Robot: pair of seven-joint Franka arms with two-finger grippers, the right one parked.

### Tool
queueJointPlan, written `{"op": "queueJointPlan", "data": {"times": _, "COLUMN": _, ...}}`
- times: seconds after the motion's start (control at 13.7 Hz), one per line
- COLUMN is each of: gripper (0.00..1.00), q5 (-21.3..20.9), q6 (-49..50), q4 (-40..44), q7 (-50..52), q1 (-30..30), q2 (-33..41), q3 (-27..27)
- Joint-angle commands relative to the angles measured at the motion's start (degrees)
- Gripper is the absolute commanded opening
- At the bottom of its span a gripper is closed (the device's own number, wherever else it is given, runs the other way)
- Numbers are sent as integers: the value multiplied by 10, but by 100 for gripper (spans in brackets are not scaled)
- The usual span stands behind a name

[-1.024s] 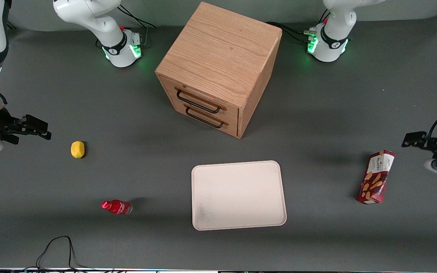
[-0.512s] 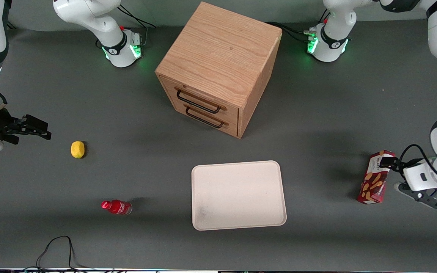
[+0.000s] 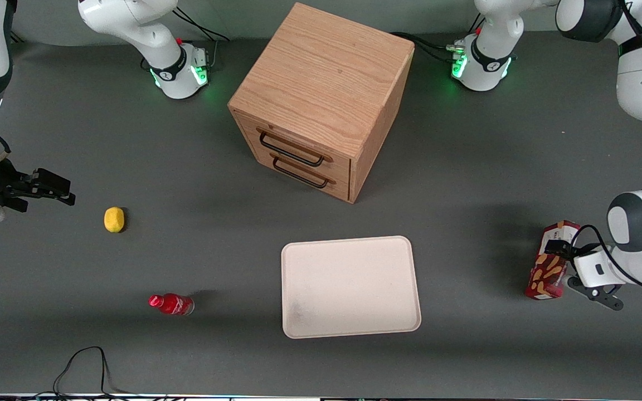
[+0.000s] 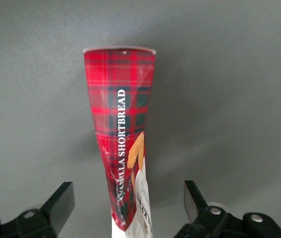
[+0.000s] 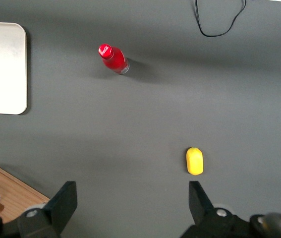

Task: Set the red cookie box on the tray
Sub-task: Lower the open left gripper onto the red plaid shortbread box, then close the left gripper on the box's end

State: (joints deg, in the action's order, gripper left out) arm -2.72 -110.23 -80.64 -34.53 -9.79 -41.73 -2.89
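The red cookie box [image 3: 546, 275] lies flat on the grey table at the working arm's end, its white label end pointing away from the front camera. My left gripper [image 3: 569, 266] hangs over that label end. In the left wrist view the gripper [image 4: 128, 194] is open, and the tartan box [image 4: 123, 124] runs between the two black fingers [image 4: 61, 201] with a gap on each side. The pale cream tray [image 3: 349, 287] lies bare on the table, well apart from the box toward the parked arm's end, and also shows in the right wrist view [image 5: 1, 69].
A wooden two-drawer cabinet [image 3: 321, 100] stands farther from the front camera than the tray. A yellow lemon [image 3: 113, 219] and a small red bottle [image 3: 171, 304] lie toward the parked arm's end. A black cable [image 3: 84, 367] loops at the table's near edge.
The left arm has swung in from the table's edge, and its gripper now sits over the box's label end. The box, the tray and the other things have not moved.
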Motion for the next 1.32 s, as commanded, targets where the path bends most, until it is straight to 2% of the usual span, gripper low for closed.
{"op": "queueJointPlan", "data": {"times": 0.0, "gripper": 98, "q5": 7, "q6": -20, "q4": -7, "q7": -13, "q1": -2, "q2": -3, "q3": 1}}
{"op": "queueJointPlan", "data": {"times": 0.37, "gripper": 97, "q5": 8, "q6": -22, "q4": -10, "q7": -13, "q1": -4, "q2": -5, "q3": 0}}
{"op": "queueJointPlan", "data": {"times": 0.51, "gripper": 93, "q5": 9, "q6": -22, "q4": -10, "q7": -13, "q1": -4, "q2": -4, "q3": 0}}
{"op": "queueJointPlan", "data": {"times": 0.59, "gripper": 85, "q5": 9, "q6": -21, "q4": -10, "q7": -13, "q1": -4, "q2": -5, "q3": 0}}
{"op": "queueJointPlan", "data": {"times": 0.66, "gripper": 69, "q5": 9, "q6": -21, "q4": -10, "q7": -13, "q1": -4, "q2": -4, "q3": 0}}
{"op": "queueJointPlan", "data": {"times": 0.73, "gripper": 40, "q5": 9, "q6": -20, "q4": -10, "q7": -13, "q1": -4, "q2": -4, "q3": 0}}
{"op": "queueJointPlan", "data": {"times": 0.8, "gripper": 2, "q5": 9, "q6": -19, "q4": -11, "q7": -13, "q1": -4, "q2": -4, "q3": 0}}
{"op": "queueJointPlan", "data": {"times": 1.24, "gripper": 0, "q5": 10, "q6": -19, "q4": -11, "q7": -13, "q1": -8, "q2": -4, "q3": 0}}
